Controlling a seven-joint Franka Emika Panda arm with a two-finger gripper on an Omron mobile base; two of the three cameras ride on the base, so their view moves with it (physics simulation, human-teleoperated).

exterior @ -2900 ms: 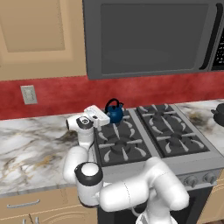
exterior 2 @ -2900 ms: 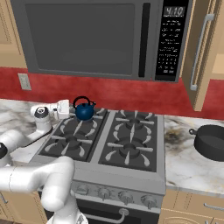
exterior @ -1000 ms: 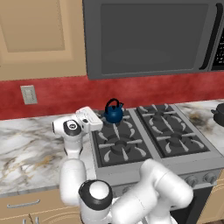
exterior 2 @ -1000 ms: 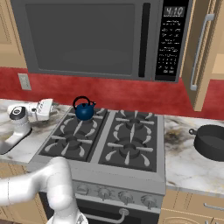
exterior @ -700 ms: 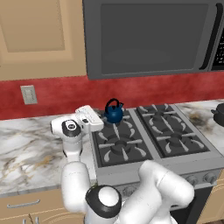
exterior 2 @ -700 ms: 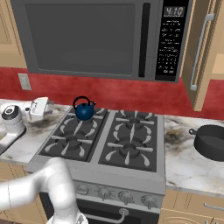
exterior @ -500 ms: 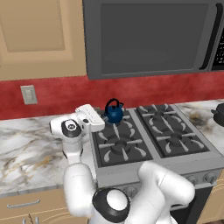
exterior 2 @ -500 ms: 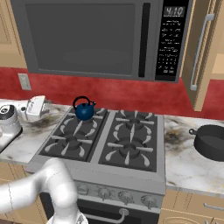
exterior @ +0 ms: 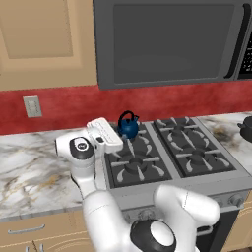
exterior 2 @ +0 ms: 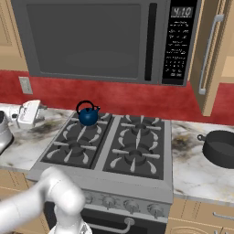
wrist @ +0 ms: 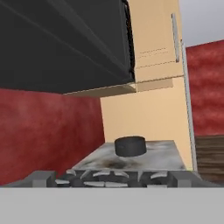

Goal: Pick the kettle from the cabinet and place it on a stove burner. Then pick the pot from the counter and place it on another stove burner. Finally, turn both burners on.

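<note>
You had the kettle (exterior: 128, 126) on a rear burner and the gripper (exterior: 104, 132) spread wide, empty; sweeping toward the pot (exterior 2: 221, 148) risked clipping the kettle.

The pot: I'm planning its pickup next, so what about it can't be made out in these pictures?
- Left base view: the pot is cut by the right edge, showing a sliver.
- Right base view: the pot is cut by the right edge, hiding its far handle.
- Hand view: the pot is small and distant; no handles discernible.
</note>
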